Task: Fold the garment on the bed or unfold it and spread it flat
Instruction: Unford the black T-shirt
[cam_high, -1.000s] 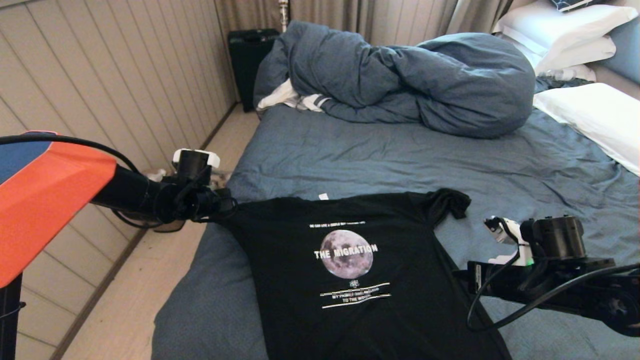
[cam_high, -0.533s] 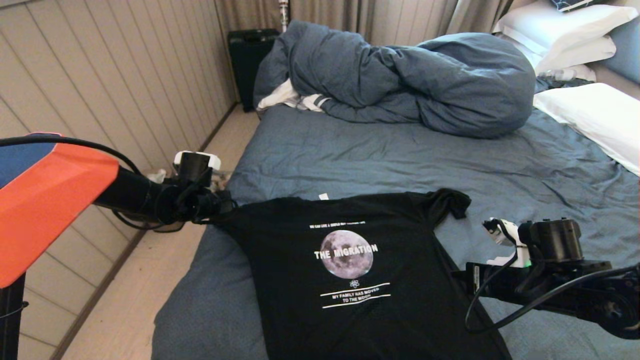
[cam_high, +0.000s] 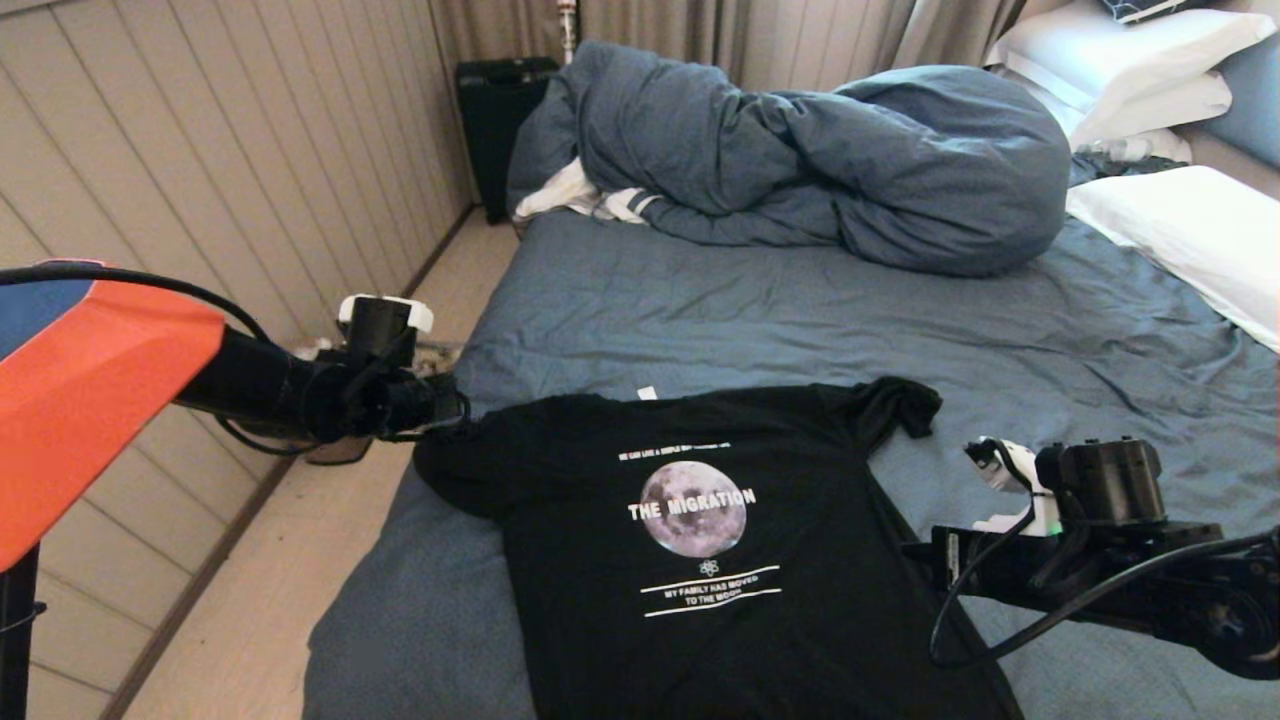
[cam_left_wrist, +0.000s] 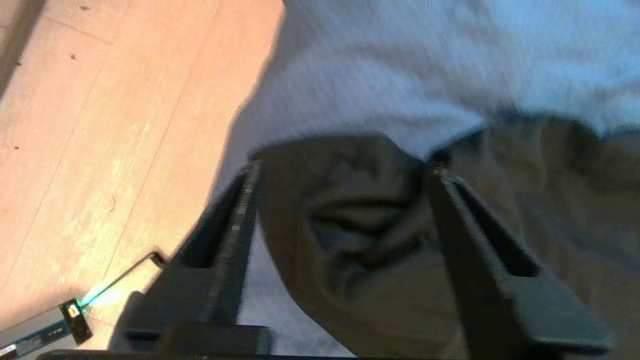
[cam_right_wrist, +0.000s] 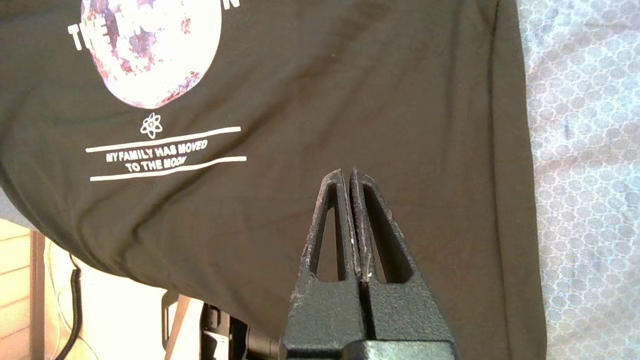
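Since the earlier frame the left gripper (cam_high: 440, 405) has spread its fingers and dropped the sleeve, while the right gripper (cam_right_wrist: 348, 174) hovers clenched, empty, over the black T-shirt (cam_high: 720, 560) at six o'clock on the bed (cam_high: 760, 310), the duvet (cam_high: 830, 150) bunched at twelve.

Head view overlooking bed (cam_high: 760, 320), wrist views close on garment (cam_high: 700, 520)

A quiet bedroom
A pale panelled wall (cam_high: 230, 150) runs along the left, above a light wooden floor (cam_high: 270, 600). Beige curtains (cam_high: 760, 40) hang at the back, beside a black case (cam_high: 495, 125).
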